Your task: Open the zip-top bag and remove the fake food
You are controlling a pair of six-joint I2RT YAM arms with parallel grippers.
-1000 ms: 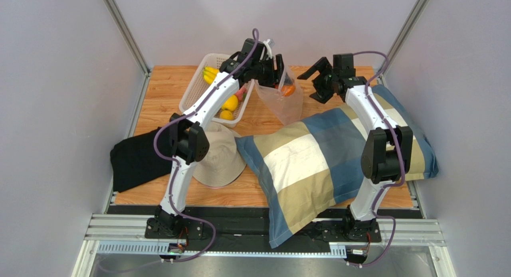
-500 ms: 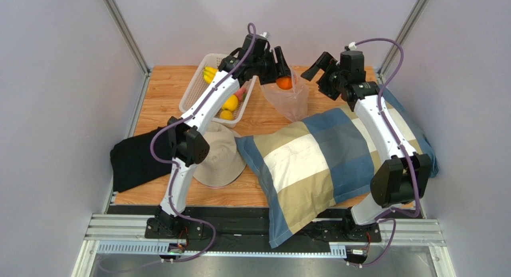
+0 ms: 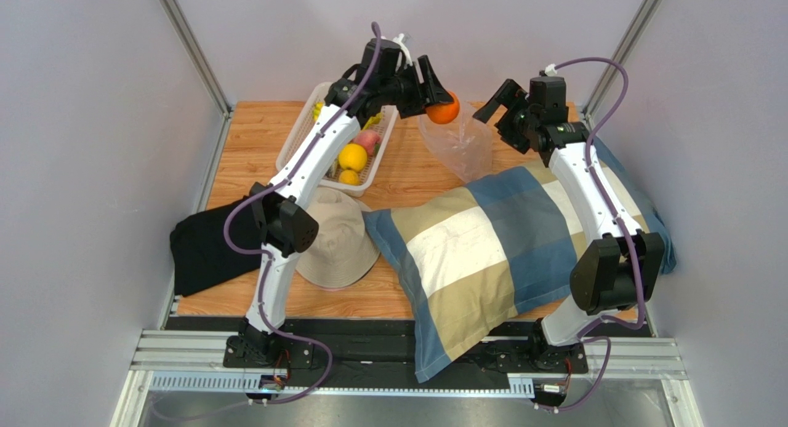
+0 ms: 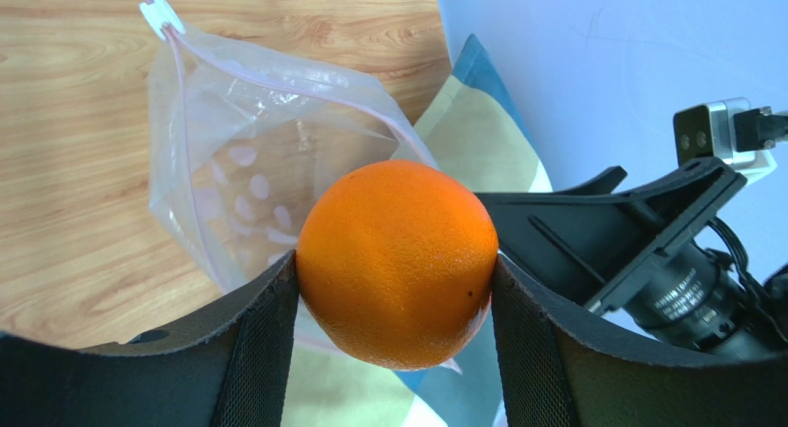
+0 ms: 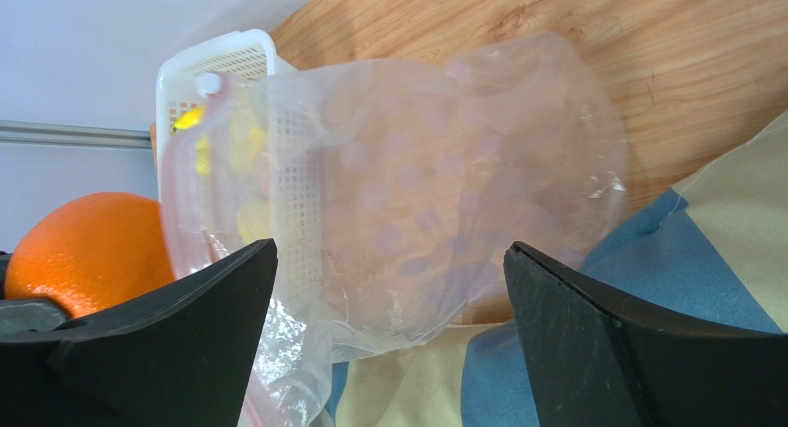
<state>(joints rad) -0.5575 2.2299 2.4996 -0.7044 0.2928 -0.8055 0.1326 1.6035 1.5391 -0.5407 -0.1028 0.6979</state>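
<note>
Left tool (image 3: 442, 104) pinched the orange (image 4: 396, 261) at its widest, right tool (image 5: 390, 252) gaped empty; the smooth fruit could slip back onto the bag (image 5: 444, 169).

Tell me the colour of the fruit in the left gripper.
The fruit in the left gripper is bright orange, clearest in the left wrist view.

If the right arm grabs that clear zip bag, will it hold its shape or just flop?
Probably flops: the zip-top bag is thin, wrinkled film slumped against the pillow. Likely very light: it looks empty, with the orange held in the left gripper. It may crumple or slip, so pinching the zip strip seems safer.
</note>
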